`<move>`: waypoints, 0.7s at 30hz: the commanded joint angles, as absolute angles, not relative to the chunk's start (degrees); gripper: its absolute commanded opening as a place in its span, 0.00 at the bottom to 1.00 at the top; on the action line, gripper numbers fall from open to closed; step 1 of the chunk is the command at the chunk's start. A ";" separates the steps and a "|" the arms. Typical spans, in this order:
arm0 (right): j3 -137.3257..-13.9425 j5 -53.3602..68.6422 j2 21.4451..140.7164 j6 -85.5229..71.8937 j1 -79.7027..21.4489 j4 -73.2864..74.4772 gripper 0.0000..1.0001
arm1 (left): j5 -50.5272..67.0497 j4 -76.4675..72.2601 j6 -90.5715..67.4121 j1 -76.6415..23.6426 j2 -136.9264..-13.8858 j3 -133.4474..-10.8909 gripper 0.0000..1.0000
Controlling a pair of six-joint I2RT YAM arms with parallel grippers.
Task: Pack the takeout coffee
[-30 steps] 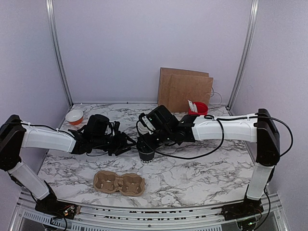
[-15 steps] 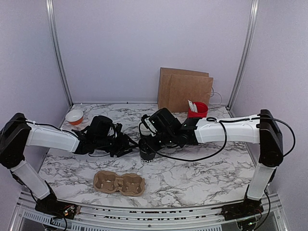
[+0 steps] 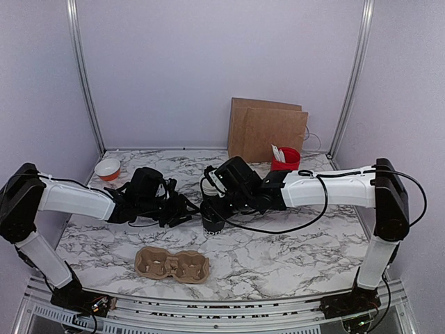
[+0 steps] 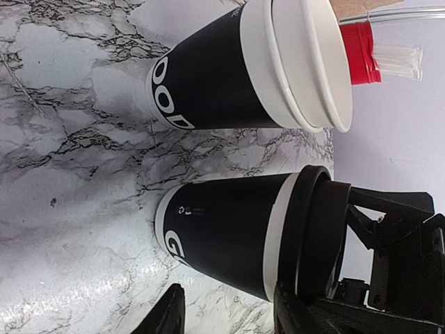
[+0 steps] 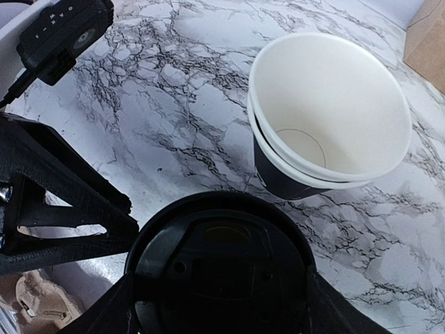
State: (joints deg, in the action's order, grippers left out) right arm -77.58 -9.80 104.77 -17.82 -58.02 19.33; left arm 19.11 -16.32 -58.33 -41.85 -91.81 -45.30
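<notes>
**Lid met at the first cup; packing itself not begun**

Little of the task was judged to be done. A black lid (image 5: 219, 268) was seen sitting on the mouth of the lidded black cup (image 4: 222, 236), which stood upright on the marble table (image 3: 292, 243). Whether the lid was fully pressed home could not be told. The open cup (image 5: 327, 104), a black one with a cream cup nested inside it, stood uncovered just beside the first, at about 1 o'clock from the lid in the right wrist view. Both wells of the cup carrier (image 3: 172, 265) were seen empty, at about 7 o'clock from the lidded cup in the top view. The paper bag (image 3: 268, 131) was left standing at the back wall, at about 1 o'clock and well apart. Carrying the cups to the carrier, and perhaps to the bag, was judged to remain.

The right gripper (image 3: 214, 202) was held directly above the lidded cup, its jaws set wide and closed against the two sides of the lid's rim. How firmly it was pressed could not be judged.

The left gripper (image 4: 229, 316) was found at about 9 o'clock from that cup in the top view, near its side. Its jaws were partly spread and nothing was seen between them; the cup wall lay just beyond the fingertips.
</notes>
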 commanded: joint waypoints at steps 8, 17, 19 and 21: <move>-77.18 -9.21 105.56 -18.73 -59.06 21.01 0.73 | 19.70 -19.29 -59.52 -42.10 -90.67 -46.18 0.42; -77.27 -9.16 105.97 -18.90 -59.06 21.03 0.73 | 18.44 -19.78 -59.98 -42.01 -88.76 -44.11 0.42; -77.18 -9.19 106.04 -18.90 -59.07 21.01 0.73 | 18.46 -19.94 -60.01 -42.01 -88.51 -43.90 0.42; -77.13 -9.20 106.04 -18.98 -59.08 20.96 0.73 | 18.61 -20.16 -59.98 -42.01 -88.52 -43.91 0.43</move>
State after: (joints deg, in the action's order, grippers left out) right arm -77.58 -9.85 104.79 -18.00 -58.13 19.31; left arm 19.00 -18.00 -59.88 -41.87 -90.15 -44.80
